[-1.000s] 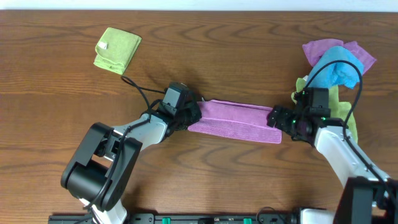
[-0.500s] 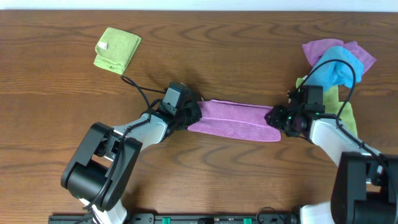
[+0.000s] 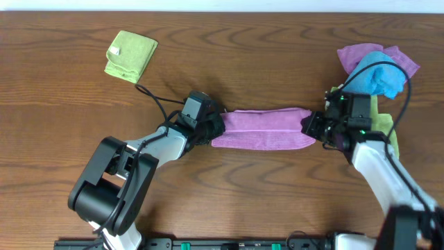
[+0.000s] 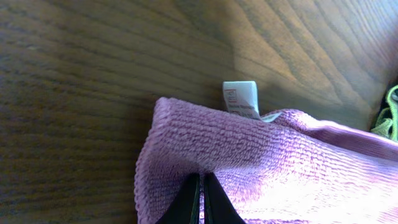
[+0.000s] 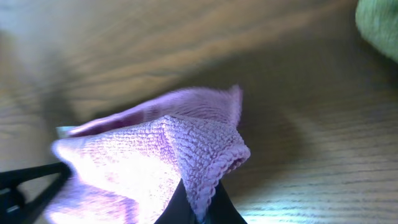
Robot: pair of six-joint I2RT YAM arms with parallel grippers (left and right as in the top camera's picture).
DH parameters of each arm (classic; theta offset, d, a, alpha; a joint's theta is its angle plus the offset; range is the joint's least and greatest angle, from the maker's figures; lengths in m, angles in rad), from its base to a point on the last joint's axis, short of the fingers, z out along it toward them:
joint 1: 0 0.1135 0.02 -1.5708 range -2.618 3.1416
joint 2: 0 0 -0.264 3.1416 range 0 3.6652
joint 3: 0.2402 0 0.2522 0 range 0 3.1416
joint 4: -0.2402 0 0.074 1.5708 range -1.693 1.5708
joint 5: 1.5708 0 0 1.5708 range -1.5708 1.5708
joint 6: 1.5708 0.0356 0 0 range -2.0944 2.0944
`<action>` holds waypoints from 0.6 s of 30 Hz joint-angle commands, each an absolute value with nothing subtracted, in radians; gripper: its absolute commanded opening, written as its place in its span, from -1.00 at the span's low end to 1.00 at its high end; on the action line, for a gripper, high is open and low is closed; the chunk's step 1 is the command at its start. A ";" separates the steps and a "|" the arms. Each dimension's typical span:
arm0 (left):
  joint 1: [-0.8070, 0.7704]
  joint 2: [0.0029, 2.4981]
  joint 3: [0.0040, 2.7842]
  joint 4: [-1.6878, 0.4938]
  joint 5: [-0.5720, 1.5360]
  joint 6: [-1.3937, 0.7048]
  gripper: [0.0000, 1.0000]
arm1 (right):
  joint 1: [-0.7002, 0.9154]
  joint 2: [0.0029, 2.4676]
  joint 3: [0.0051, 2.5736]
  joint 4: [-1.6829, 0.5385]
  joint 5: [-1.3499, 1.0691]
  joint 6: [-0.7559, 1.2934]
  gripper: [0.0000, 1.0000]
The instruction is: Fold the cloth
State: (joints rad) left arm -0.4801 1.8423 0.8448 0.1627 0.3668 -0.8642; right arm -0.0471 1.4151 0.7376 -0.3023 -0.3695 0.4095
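Note:
The lilac cloth [image 3: 263, 128] lies as a long folded strip across the middle of the table, stretched between both grippers. My left gripper [image 3: 211, 127] is shut on its left end. In the left wrist view the dark fingertips pinch the cloth [image 4: 261, 162] just below its white tag [image 4: 241, 98]. My right gripper [image 3: 310, 126] is shut on the cloth's right end. The right wrist view shows a scalloped corner of the cloth [image 5: 155, 155] clamped between the fingers [image 5: 173, 208] and lifted slightly off the wood.
A folded lime-green cloth [image 3: 130, 55] lies at the back left. A pile of purple [image 3: 357, 54], bright blue [image 3: 378, 76] and lime-green [image 3: 387, 128] cloths sits at the back right, just behind my right arm. The left arm's cable [image 3: 156, 101] loops over the wood.
My right gripper has shut on the cloth's right end and drawn it up and back; the strip now lies straighter and more level. The left gripper has not moved.

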 commanded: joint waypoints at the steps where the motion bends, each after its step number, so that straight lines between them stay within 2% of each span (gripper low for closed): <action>1: -0.483 1.856 0.879 0.160 0.368 -0.865 -0.88 | -0.033 1.345 0.738 -0.312 -0.409 0.402 -0.97; 11: -0.483 1.856 0.907 0.146 0.385 -0.864 -0.88 | 0.161 1.311 0.738 -0.143 -0.397 0.549 -0.97; 18: -0.483 1.856 0.907 0.131 0.385 -0.859 -0.88 | 0.317 1.413 0.739 0.001 -0.366 0.606 -0.97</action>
State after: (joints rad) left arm -0.4808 1.8427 0.8852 0.1360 0.3828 -0.8642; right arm 0.2691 1.3632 0.7376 -0.0273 -0.3805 0.5644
